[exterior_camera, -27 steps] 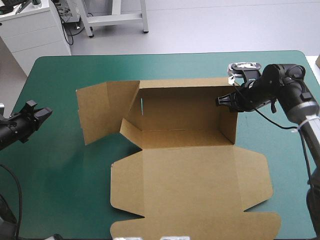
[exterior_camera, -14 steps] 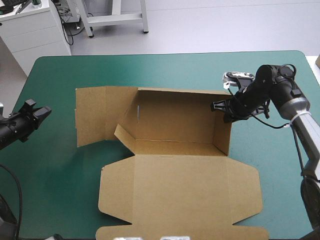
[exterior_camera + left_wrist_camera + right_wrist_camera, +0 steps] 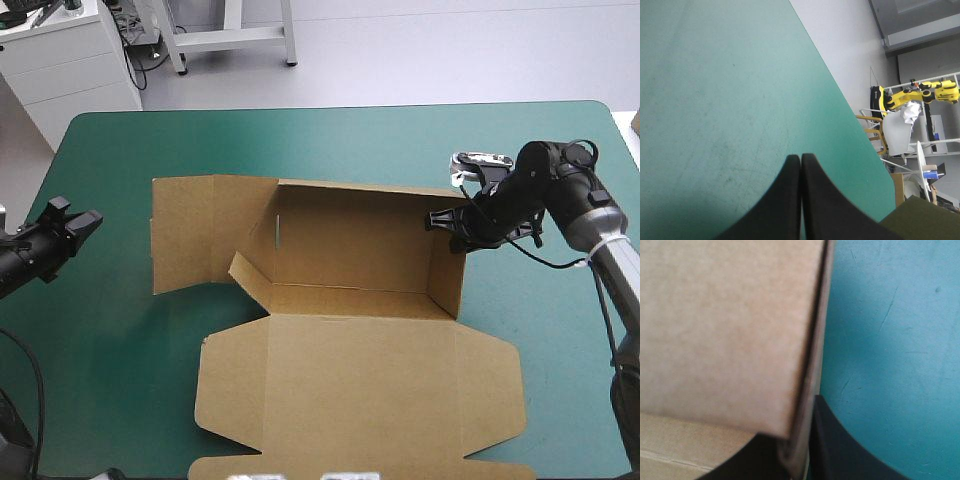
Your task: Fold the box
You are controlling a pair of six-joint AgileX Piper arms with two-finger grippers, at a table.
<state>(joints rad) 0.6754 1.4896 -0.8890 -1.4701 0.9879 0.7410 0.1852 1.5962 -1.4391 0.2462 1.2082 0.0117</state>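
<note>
the box is sitting at the middle of the teal-green cover, partly erected. its rear wall and right-hand side wall are standing, while the left-hand side panel is standing up but swung outward, pointing toward the table's left edge, with a small tab angling inward beside it. the wide lid panel is lying flat, reaching toward the table's near edge. the right gripper is pinching the top of the right-hand side wall at its far corner; in the right wrist view its black fingers are sitting one on each side of the board, all but closed on it. the left gripper is hovering near the table's left edge, well apart from the box and holding nothing; in the left wrist view its fingers are pressing together into one pointed arch over bare cover.
</note>
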